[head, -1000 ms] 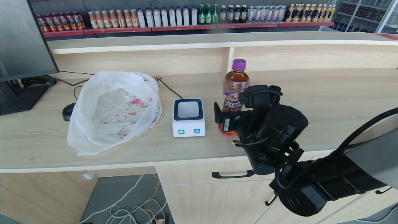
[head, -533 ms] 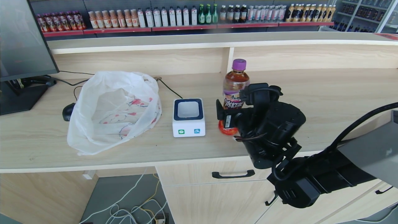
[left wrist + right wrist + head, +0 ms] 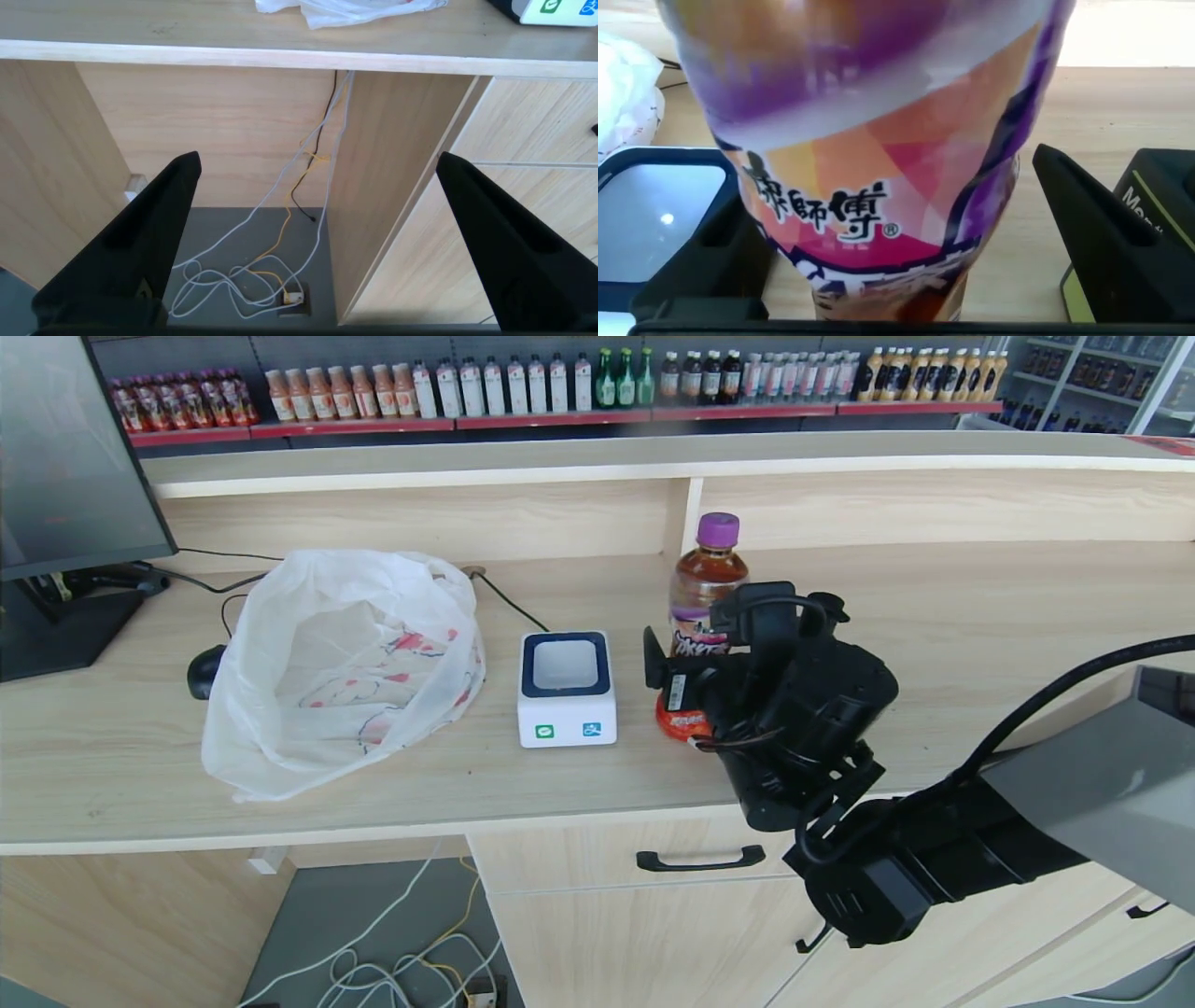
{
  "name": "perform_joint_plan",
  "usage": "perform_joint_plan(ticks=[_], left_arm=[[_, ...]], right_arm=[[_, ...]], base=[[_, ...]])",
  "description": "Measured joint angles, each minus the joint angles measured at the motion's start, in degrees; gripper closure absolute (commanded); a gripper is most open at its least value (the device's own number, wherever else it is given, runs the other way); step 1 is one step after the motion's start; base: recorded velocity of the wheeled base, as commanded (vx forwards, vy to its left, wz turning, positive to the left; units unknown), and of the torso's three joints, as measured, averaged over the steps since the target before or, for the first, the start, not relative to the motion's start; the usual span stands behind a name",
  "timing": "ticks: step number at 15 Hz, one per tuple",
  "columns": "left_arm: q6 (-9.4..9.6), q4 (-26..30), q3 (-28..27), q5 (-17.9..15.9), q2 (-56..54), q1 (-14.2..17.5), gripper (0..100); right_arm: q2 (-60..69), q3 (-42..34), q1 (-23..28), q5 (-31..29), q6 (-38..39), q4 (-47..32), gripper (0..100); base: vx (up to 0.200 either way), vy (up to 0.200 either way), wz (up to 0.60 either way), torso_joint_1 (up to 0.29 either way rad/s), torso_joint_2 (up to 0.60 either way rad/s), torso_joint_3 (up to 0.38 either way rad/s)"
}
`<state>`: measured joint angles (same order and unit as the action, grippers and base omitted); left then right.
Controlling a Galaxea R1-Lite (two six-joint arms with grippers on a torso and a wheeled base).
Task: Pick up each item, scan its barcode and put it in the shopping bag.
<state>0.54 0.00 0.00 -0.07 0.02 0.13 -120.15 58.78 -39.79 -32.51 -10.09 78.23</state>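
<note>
Head cam high, facing forward-down over checkout counter (image 3: pixel 980 616). Left wrist cam above counter height, facing floor cables (image 3: pixel 252 271). Right wrist cam right up against bottle (image 3: pixel 878 187), scanner (image 3: pixel 654 215) beside it. Head cam shares all three.

- Dark monitor (image 3: pixel 65 448) at far left of counter (image 3: pixel 980 616), black mouse (image 3: pixel 203 672) near it.
- Drink bottles (image 3: pixel 523 383) in rows on red shelves (image 3: pixel 551 422) behind.
- Black drawer handle (image 3: pixel 700 861) below counter edge.
- Loose cables (image 3: pixel 252 275) on floor under counter.

Purple-capped tea bottle (image 3: pixel 708 577) stands upright beside the scanner (image 3: pixel 566 691), near the white bag (image 3: pixel 341 663).
</note>
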Motion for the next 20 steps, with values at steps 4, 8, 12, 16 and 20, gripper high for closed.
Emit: perform_joint_plan(ticks=[4,8,12,16,20], left_arm=[[0.00,0.0,0.0,0.0,0.0,0.0,0],[0.00,0.0,0.0,0.0,0.0,0.0,0],[0.00,0.0,0.0,0.0,0.0,0.0,0],[0.00,0.0,0.0,0.0,0.0,0.0,0],[0.00,0.0,0.0,0.0,0.0,0.0,0]], right_arm=[[-0.4,0.5,0.1,-0.1,-0.4,0.2,0],[-0.4,1.1,0.0,-0.1,-0.4,0.3,100],[0.1,1.5,0.2,1.1,-0.4,0.7,100],[0.7,1.5,0.0,1.1,-0.4,0.9,100],[1.5,0.6,0.0,1.1,-0.4,1.0,100]], base=[[0.000,0.000,0.00,0.000,0.00,0.000],[0.000,0.000,0.00,0.000,0.00,0.000],[0.000,0.000,0.00,0.000,0.00,0.000],[0.000,0.000,0.00,0.000,0.00,0.000],[0.000,0.000,0.00,0.000,0.00,0.000]])
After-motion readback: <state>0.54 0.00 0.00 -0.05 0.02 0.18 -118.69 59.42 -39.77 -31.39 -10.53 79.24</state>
